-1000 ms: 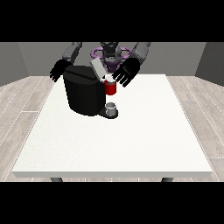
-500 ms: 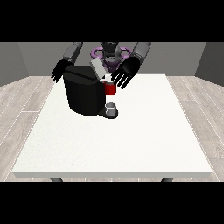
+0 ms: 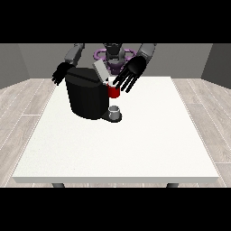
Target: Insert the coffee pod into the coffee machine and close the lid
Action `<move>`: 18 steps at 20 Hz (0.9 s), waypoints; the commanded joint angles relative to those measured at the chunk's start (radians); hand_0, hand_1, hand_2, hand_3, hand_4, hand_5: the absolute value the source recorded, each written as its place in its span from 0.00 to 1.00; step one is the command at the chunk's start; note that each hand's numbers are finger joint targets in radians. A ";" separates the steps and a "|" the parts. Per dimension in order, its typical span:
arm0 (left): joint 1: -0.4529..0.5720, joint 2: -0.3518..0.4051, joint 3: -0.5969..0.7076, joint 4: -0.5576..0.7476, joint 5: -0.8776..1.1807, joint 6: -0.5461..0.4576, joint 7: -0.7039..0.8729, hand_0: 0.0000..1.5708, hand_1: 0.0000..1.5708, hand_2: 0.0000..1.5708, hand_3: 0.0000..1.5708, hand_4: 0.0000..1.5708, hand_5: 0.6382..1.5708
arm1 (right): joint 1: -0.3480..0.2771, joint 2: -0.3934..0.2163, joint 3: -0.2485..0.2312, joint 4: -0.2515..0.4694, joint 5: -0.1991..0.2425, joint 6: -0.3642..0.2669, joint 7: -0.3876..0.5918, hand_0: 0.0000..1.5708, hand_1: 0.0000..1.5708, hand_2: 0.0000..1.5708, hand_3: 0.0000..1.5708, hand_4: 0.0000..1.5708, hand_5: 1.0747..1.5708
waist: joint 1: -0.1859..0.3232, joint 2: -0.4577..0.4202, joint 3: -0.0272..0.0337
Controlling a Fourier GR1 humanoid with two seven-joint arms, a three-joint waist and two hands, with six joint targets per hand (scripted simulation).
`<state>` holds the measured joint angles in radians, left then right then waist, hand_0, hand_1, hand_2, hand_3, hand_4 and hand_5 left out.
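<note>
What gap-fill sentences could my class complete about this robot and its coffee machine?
1. The boxy black coffee machine stands on the large ____ table.
2. The black hand at the view's right has its fingers ____.
3. Just below that hand is a ____ thing at the machine.
4. The machine's grey lid stands ____.

Missing words: white; spread; red; open

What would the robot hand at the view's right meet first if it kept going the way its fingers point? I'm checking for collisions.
Probably the red thing at the machine: the robot hand has straight fingers pointing down toward it. Depth is unclear from this view.
</note>
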<state>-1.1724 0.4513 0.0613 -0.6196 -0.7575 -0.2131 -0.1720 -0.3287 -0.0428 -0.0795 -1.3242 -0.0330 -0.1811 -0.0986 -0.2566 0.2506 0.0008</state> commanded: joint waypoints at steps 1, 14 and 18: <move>0.000 -0.014 0.001 -0.008 -0.007 -0.007 0.031 0.00 0.00 0.00 0.00 0.00 1.00 | 0.009 -0.010 -0.011 0.026 -0.014 0.020 -0.017 0.00 0.00 0.00 0.00 0.27 1.00 | 0.012 -0.031 -0.0004; 0.192 -0.130 0.159 -0.022 0.179 0.010 0.014 0.00 0.00 0.00 0.00 0.00 1.00 | 0.175 -0.019 -0.031 0.005 -0.043 0.037 0.002 0.00 0.00 0.00 0.00 0.27 1.00 | 0.097 -0.242 -0.0017; 0.270 -0.242 0.268 -0.024 0.339 -0.011 -0.033 0.00 0.00 0.00 0.00 0.17 1.00 | 0.185 -0.001 -0.045 -0.001 -0.051 0.011 -0.001 0.00 0.00 0.00 0.00 0.28 1.00 | 0.165 -0.324 -0.0029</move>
<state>-0.9676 0.2853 0.2284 -0.6502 -0.5489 -0.2151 -0.1819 -0.1652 -0.0519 -0.1163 -1.3118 -0.0760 -0.1591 -0.1051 -0.1356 -0.0019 -0.0008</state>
